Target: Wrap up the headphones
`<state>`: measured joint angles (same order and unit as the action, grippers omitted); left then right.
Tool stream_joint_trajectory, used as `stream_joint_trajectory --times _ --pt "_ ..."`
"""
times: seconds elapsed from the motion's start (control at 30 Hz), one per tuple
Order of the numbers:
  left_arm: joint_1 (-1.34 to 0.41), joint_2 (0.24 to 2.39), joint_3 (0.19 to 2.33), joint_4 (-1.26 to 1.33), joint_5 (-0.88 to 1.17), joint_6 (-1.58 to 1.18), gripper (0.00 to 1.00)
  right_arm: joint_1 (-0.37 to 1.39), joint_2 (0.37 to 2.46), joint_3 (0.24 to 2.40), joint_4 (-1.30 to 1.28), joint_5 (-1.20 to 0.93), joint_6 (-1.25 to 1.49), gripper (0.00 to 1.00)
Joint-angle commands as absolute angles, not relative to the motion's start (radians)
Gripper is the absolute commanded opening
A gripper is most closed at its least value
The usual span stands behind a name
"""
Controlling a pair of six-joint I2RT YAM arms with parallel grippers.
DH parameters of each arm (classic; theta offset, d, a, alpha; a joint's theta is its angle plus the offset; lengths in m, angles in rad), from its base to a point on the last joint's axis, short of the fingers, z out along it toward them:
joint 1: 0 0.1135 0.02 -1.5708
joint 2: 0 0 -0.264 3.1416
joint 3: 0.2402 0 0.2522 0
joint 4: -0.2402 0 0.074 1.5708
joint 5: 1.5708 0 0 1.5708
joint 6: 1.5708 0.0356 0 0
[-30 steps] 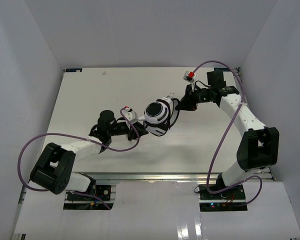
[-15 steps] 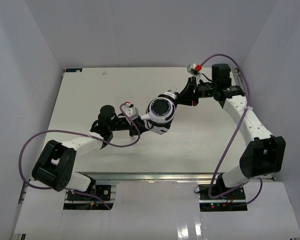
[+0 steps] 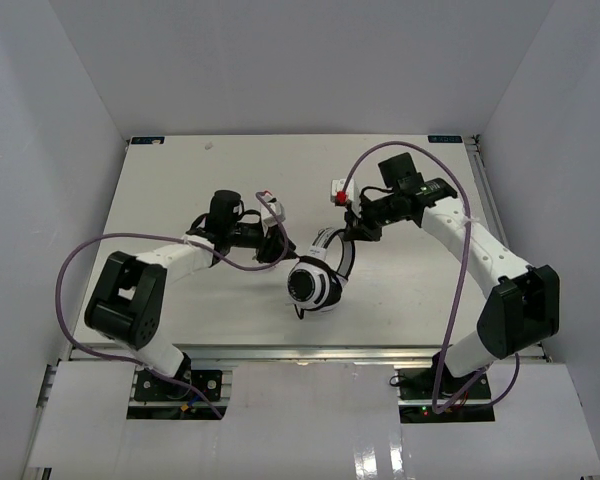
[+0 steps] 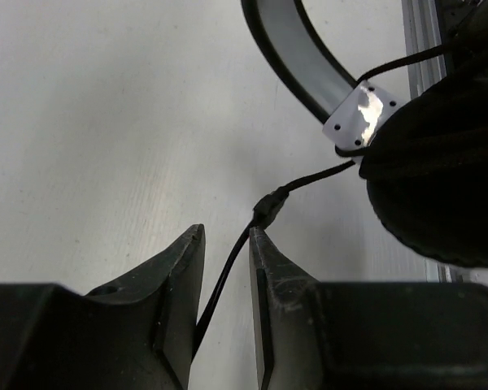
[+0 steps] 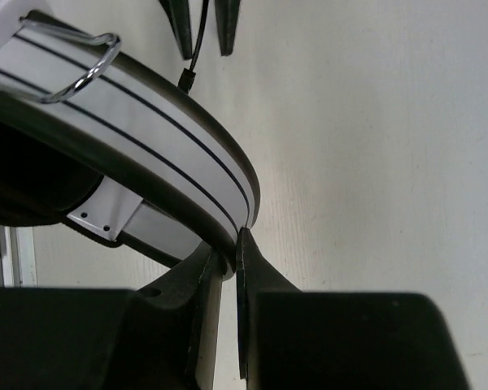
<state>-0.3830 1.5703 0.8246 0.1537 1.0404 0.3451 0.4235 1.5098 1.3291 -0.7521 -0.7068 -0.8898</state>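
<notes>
The white headphones [image 3: 313, 285] lie in the middle of the table, one round cup up. Their headband [image 3: 328, 240] rises toward my right gripper [image 3: 352, 228]. In the right wrist view that gripper [image 5: 229, 244] is shut on the edge of the white headband [image 5: 146, 122]. My left gripper [image 3: 280, 245] sits just left of the headband. In the left wrist view its jaws [image 4: 226, 230] stand a little apart, and the thin black cord [image 4: 309, 180] runs loosely between them toward the black ear pad [image 4: 439, 179].
Purple arm cables loop over the table at the left [image 3: 70, 270] and right [image 3: 460, 270]. White side walls stand close on both sides. The metal rail of the table's near edge [image 3: 300, 350] lies just below the headphones.
My right gripper has moved toward the front and left, carrying the headphones down to the table's middle. My left arm has swung back, its gripper now beside the headband rather than the cup.
</notes>
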Motion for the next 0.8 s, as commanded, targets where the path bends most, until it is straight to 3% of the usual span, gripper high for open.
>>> stream_joint_trajectory --times 0.0,0.5,0.77 --pt "-0.367 1.653 0.956 -0.05 1.042 0.459 0.38 0.493 1.52 1.362 -0.704 -0.486 -0.866 0.08" --pt "-0.358 1.924 1.231 -0.266 0.897 0.446 0.36 0.575 1.919 1.654 -0.716 -0.06 -0.784 0.08" --pt "-0.295 1.918 1.251 -0.245 0.673 0.317 0.36 0.582 1.994 1.767 -0.735 -0.12 -0.731 0.2"
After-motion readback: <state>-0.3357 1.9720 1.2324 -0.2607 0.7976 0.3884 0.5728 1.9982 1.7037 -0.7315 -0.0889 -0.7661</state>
